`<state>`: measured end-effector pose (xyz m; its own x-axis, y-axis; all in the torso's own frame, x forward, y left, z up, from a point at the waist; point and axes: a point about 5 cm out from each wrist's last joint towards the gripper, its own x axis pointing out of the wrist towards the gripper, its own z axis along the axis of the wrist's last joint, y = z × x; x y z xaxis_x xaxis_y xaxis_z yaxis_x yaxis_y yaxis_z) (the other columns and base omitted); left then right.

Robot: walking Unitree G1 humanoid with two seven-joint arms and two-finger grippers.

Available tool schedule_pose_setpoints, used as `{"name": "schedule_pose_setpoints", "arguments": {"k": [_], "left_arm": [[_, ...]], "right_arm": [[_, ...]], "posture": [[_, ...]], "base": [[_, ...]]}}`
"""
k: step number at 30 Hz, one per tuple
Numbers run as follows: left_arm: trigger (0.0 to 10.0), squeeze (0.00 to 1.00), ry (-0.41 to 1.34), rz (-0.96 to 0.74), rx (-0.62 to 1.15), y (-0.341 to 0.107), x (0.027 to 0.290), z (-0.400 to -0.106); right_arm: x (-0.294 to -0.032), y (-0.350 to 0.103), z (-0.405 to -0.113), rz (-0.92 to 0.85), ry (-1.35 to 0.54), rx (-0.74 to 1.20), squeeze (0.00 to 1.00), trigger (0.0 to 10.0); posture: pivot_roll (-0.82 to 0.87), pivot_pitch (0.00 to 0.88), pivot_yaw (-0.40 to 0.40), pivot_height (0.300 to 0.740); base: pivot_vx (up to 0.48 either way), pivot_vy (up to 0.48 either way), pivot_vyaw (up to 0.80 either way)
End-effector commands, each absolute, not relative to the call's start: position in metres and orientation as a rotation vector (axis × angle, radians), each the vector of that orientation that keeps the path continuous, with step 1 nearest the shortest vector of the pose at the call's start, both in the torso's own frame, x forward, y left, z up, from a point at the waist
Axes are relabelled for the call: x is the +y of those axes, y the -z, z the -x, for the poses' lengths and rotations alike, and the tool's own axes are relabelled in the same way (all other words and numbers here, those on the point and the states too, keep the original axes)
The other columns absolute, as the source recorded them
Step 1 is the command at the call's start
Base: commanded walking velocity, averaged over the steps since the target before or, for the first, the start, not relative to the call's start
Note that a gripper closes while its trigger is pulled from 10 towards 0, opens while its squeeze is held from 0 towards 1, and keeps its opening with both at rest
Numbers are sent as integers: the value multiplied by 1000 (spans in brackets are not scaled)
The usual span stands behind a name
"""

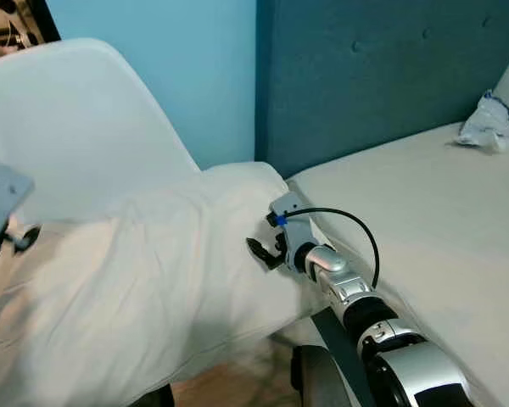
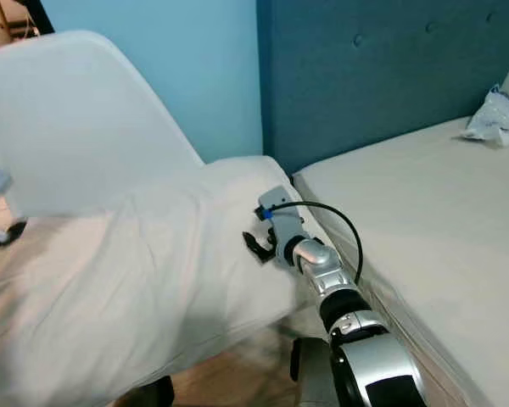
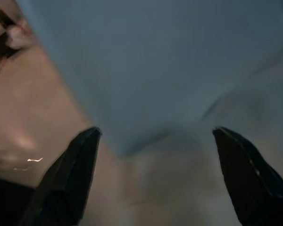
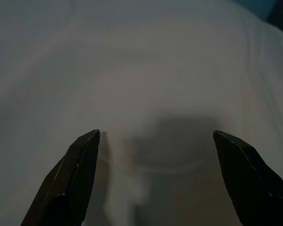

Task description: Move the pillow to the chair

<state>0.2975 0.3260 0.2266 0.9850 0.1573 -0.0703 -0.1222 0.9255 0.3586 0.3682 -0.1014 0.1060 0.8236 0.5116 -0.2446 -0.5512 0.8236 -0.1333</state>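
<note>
No legible text, no labels, no brand marks, no numbers, no signs on the pillow [image 1: 153, 271], the chair [image 1: 76, 119], the bed [image 1: 424, 220], or either wrist view

Head views bright and soft, wrist views dim, blurred

The white pillow [image 1: 144, 288] lies draped over the white chair [image 1: 76, 127]; a crumpled wrapper [image 1: 489, 125] rests on the bed [image 1: 424, 212].
</note>
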Motion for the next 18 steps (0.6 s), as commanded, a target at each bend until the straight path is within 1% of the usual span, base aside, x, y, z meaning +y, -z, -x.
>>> {"name": "schedule_pose_setpoints", "arguments": {"k": [1, 2, 3, 4, 6, 7, 8, 9, 11, 14, 15, 17, 18], "left_arm": [[10000, 0, -191, -282, 104, -221, 331, -296], [10000, 0, -255, -168, 109, -207, 319, -305], [10000, 0, -255, -168, 109, -207, 319, -305], [10000, 0, -273, -152, 127, -200, 313, -309], [10000, 0, -309, -185, 117, -188, 297, -315], [10000, 0, -309, -185, 117, -188, 297, -315], [10000, 0, -300, -168, 108, -183, 288, -318], [10000, 0, -300, -168, 108, -183, 288, -318], [10000, 0, -270, -141, 113, -172, 262, -324], [10000, 0, -244, -76, 116, -161, 234, -329], [10000, 0, -244, -76, 116, -161, 234, -329], [10000, 0, -204, -27, 73, -158, 218, -332], [10000, 0, -199, -30, 51, -157, 213, -332]], "right_arm": [[-100, -110, -369, 169, -554, 159, 0, 10000], [-104, -126, -374, 90, -490, 65, 0, 10000], [-104, -126, -374, 90, -490, 65, 0, 10000], [-106, -132, -376, 50, -460, 33, 0, 10000], [-114, -156, -381, -39, -400, -92, 0, 10000], [-114, -156, -381, -39, -400, -92, 0, 10000], [-119, -169, -382, -69, -370, -161, 0, 10000], [-119, -169, -382, -69, -370, -161, 0, 10000], [-129, -190, -382, -133, -323, -264, 0, 10000], [-139, -195, -379, -126, -276, -292, 0, 10000], [-139, -195, -379, -126, -276, -292, 0, 10000], [-146, -184, -376, -93, -236, -260, 0, 10000], [-149, -178, -374, -83, -225, -244, 0, 10000]], "posture": [[42, 94, -15, 550], [42, 93, -18, 550], [42, 93, -18, 550], [42, 93, -18, 550], [35, 92, -17, 550], [35, 92, -17, 550], [35, 92, -17, 550], [35, 92, -17, 550], [25, 87, -8, 550], [23, 80, -6, 550], [23, 80, -6, 550], [23, 73, -6, 550], [21, 71, -5, 550]], "base": [[0, 0, 0], [0, 0, 0], [0, 0, 0], [0, 0, 0], [0, 0, 0], [0, 0, 0], [0, 0, 0], [0, 0, 0], [0, 0, 0], [0, 0, 0], [0, 0, 0], [0, 0, 0], [0, 0, 0]]}}
